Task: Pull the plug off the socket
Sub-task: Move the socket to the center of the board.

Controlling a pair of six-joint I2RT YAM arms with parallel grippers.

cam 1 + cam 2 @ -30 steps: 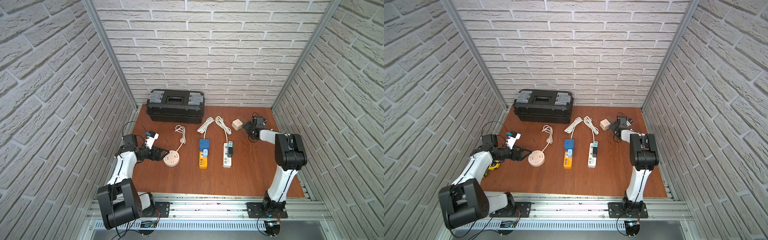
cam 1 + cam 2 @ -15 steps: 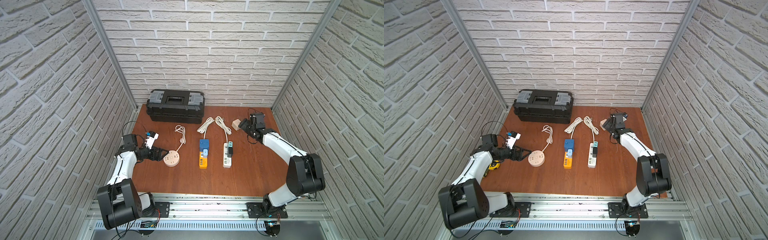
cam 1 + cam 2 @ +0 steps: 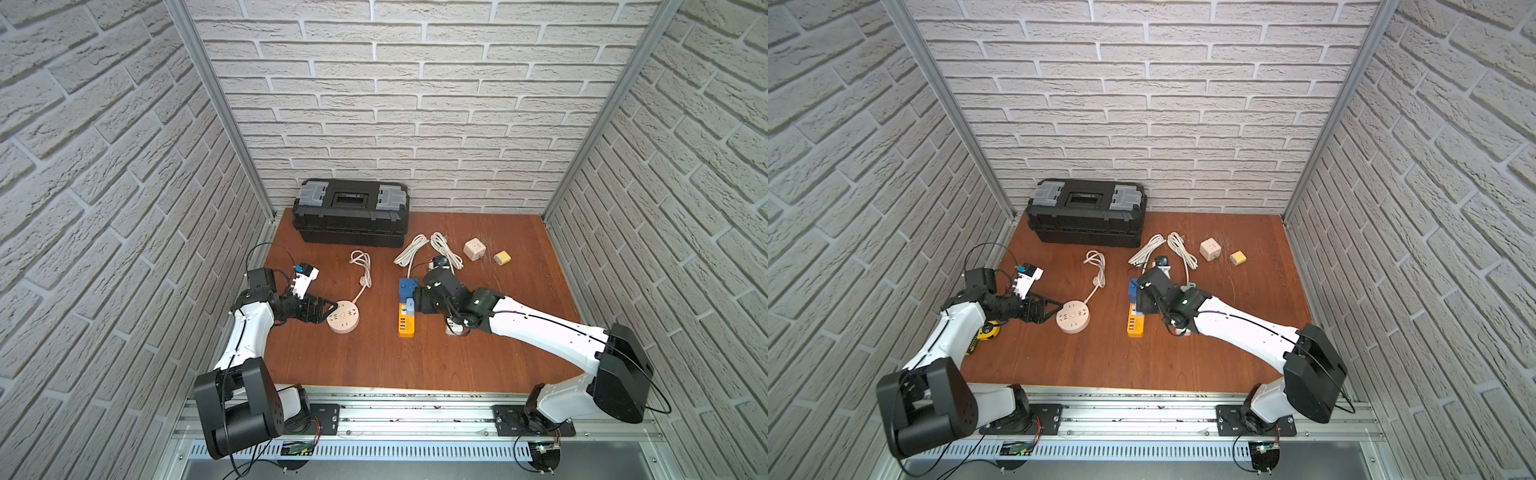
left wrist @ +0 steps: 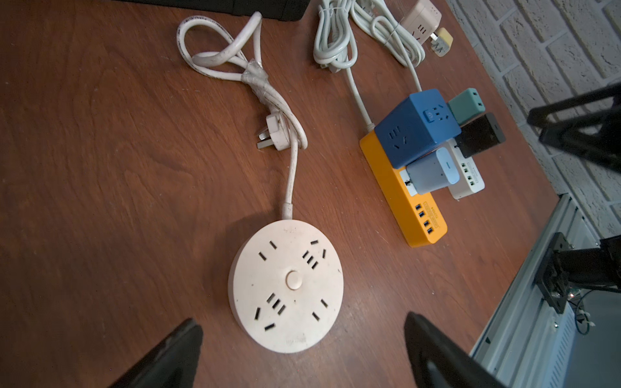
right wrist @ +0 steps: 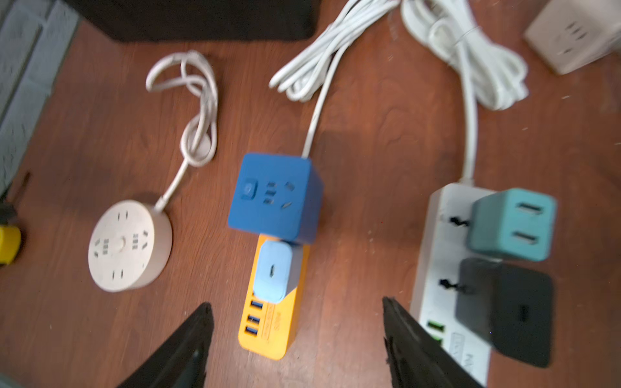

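The right tool [image 5: 295,304] hangs with its black jaws spread wide, gripping nothing. Just beyond the gap sits the smooth, round-cornered pale blue plug [image 5: 273,268], seated in the glossy orange strip [image 5: 268,339] beside a boxy blue cube [image 5: 275,198]. The left tool [image 4: 302,324] gapes empty too, at the near edge of a scuffed cream round socket [image 4: 285,285] on the wood-grain tabletop [image 4: 117,168].

Both top views: bright, even overhead light. The black plastic toolbox [image 3: 351,216] [image 3: 1086,212] casts only a faint shadow at its front; brick walls bow toward the frame edges. Left wrist view: sharp, dimmer, dark corners. Right wrist view: motion-blurred throughout.
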